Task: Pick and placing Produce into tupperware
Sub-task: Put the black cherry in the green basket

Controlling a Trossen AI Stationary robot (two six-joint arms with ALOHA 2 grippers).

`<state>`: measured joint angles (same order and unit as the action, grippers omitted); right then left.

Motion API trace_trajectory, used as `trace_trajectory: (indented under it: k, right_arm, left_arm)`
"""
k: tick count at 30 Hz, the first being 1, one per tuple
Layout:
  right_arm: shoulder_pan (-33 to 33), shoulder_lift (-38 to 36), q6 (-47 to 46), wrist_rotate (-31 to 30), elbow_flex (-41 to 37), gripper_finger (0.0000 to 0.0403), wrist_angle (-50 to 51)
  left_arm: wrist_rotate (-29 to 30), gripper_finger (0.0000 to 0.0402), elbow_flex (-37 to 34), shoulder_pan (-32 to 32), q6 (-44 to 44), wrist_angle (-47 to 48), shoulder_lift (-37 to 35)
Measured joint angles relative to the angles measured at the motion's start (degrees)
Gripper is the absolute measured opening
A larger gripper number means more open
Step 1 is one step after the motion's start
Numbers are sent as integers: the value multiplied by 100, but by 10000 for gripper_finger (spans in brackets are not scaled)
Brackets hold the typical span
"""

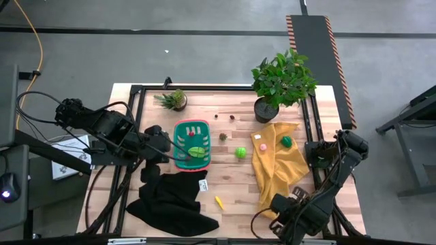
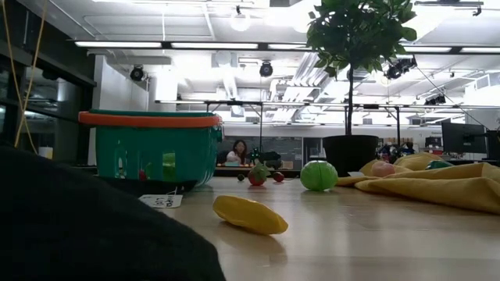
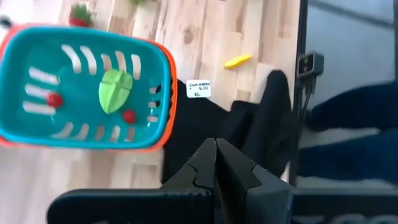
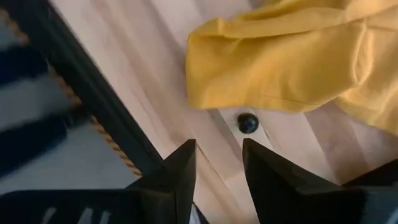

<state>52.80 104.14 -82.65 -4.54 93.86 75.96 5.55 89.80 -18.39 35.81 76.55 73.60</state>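
At the centre of the high view stood a pale wooden counter (image 1: 231,180) of glued planks, edged by a black metal frame and ringed by grey concrete floor, with a hazard-striped board (image 1: 317,47) lying toward the upper right. On its left half sat the teal basket (image 1: 191,143) with a red-pink rim, holding a green leaf-shaped piece (image 3: 115,90) and two small red pieces on its slotted bottom. Below the basket a black cloth (image 1: 170,201) spread toward the lower left, a white label (image 1: 203,185) lying at its edge. A yellow toy piece (image 1: 219,201) lay on bare wood below centre, a round green fruit (image 1: 240,152) just right of the basket, and a small reddish piece (image 1: 223,137) above it. A yellow cloth (image 1: 278,167) covered the right half, carrying a pink piece (image 1: 262,146) and a dark green piece (image 1: 287,141). A large potted plant (image 1: 281,82) stood at the upper right of the counter and a small one (image 1: 176,100) at the upper left.

The left tool (image 3: 216,163) hovered beside the basket over the black cloth, its fingers pressed together on nothing. The right tool (image 4: 219,168) waited at the lower right corner of the counter, fingers partly spread and empty, above a small dark ball (image 4: 247,123) beside the yellow cloth.

From the low view, the room behind showed ceiling strip lights, exposed ducts and a person seated far off.
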Motion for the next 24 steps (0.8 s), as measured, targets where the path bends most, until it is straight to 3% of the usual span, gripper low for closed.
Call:
trace_trajectory:
  k: [11, 24]
  right_arm:
    - [176, 0, 3030, 51, 0, 124, 238]
    - [159, 0, 5928, 49, 0, 124, -70]
  left_arm:
    - [-13, 3, 0, 0, 1046, -6, 0]
    - [-515, 3, 0, -2, 1639, -20, 0]
